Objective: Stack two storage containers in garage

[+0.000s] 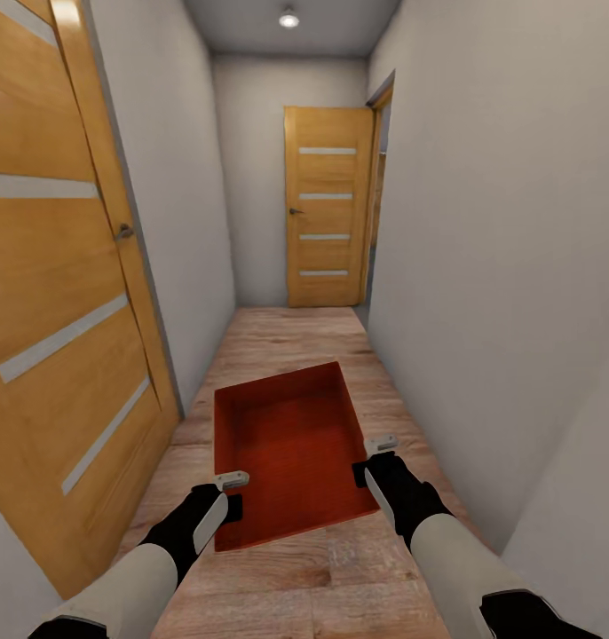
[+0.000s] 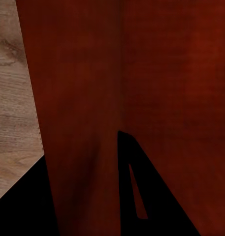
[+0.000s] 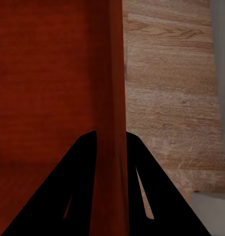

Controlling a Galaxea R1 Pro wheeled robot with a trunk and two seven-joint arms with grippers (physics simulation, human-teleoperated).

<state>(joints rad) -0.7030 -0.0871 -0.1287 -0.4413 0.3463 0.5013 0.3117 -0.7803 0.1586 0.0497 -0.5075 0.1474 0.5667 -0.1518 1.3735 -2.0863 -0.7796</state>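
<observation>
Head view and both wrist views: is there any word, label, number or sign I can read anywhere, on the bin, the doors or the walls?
None: no text, number or sign can be read in any view.
Storage container: plain orange-red, no label.
Far door and near door: wood with pale strips, no lettering.
Left pincer and right pincer, each closed on a container wall: no markings.

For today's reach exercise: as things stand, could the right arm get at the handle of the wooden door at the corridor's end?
Probably not. The right gripper is clamped on the side wall of the storage container, shared with the left gripper, and the door handle lies far down the corridor.
</observation>
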